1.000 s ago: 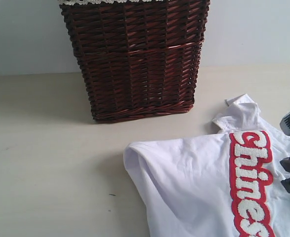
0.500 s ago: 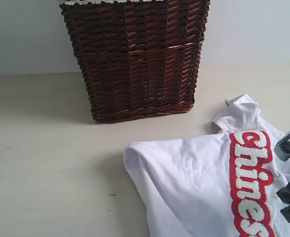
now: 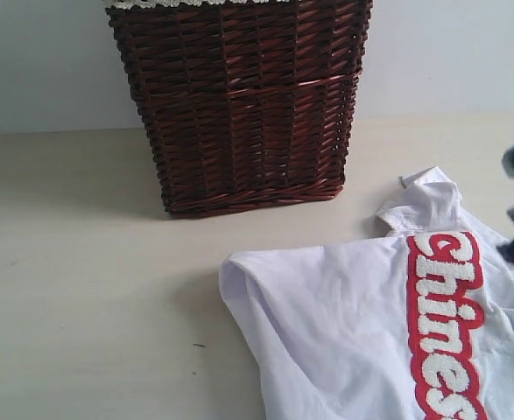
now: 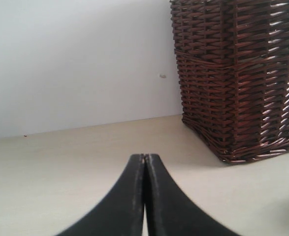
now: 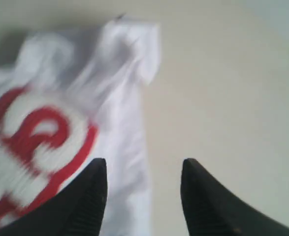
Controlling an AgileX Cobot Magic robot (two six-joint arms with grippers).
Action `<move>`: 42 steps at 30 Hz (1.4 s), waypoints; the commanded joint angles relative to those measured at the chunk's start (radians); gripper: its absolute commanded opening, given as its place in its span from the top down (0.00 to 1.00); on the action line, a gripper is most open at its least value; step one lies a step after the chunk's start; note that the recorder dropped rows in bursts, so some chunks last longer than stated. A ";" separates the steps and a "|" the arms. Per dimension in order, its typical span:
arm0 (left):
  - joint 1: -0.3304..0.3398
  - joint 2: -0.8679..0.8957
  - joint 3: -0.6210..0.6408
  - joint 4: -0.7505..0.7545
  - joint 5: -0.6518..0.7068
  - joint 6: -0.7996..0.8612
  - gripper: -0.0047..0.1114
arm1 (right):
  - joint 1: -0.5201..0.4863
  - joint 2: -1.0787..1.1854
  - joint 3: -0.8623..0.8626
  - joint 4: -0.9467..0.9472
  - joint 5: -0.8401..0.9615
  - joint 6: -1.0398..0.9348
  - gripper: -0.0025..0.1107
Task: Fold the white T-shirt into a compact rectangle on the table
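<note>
The white T-shirt (image 3: 344,297), lower right, looks soft, light and limp; best pinched at a hem edge. The right gripper (image 5: 143,167) gapes empty; the left gripper (image 4: 144,160) is closed.

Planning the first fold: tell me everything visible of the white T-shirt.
The white T-shirt, soft cotton by its look, lies spread but rumpled on the table, cut off by the exterior view's lower right edges. A red band with fuzzy white letters crosses the chest. One short sleeve sticks out at the far side; the wicker basket stands apart from it. The right gripper hangs open over its edge, holding nothing.
</note>
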 commanded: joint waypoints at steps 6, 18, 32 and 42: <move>-0.004 -0.006 0.000 0.000 0.000 -0.003 0.96 | 0.001 0.388 -0.530 0.006 0.240 0.168 0.57; -0.004 -0.006 0.000 0.000 0.000 -0.003 0.96 | -0.001 0.740 -0.930 0.009 0.555 0.246 0.57; -0.004 -0.006 0.000 0.000 0.000 -0.003 0.96 | -0.019 0.830 -0.937 -0.160 0.526 0.431 0.84; -0.004 -0.006 0.000 0.000 0.000 -0.003 0.96 | -0.019 0.805 -0.937 -0.160 0.456 0.419 0.98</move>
